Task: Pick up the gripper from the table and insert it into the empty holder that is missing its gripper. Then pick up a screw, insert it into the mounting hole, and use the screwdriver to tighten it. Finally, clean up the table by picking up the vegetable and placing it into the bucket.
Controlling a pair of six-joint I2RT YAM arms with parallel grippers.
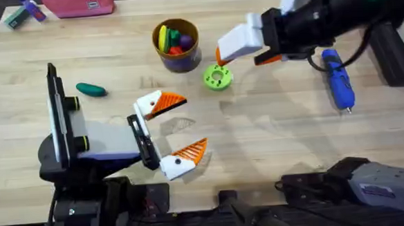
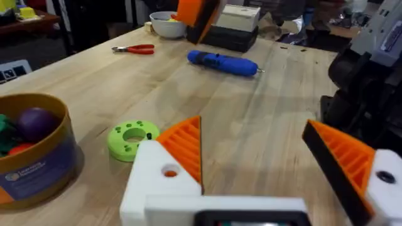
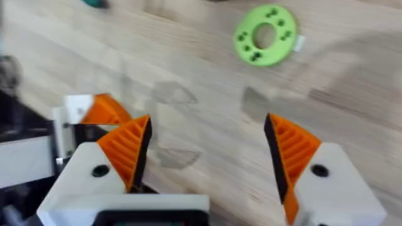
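Orange-padded, the right gripper (image 1: pixel 240 52) hangs with jaws parted above the green disc (image 1: pixel 218 77); the left gripper (image 1: pixel 172 132) is parted too. Near the bench's far edge stands the bucket (image 1: pixel 176 45), apparently holding toys; the vegetable (image 1: pixel 91 90) lies toward the left edge and the screwdriver (image 1: pixel 338 78) toward the right.

Bare wood between green disc (image 1: pixel 218 77) and screwdriver (image 1: pixel 338 79), bucket (image 1: pixel 176 45) just behind disc, vegetable (image 1: pixel 91 90) lying apart leftward.
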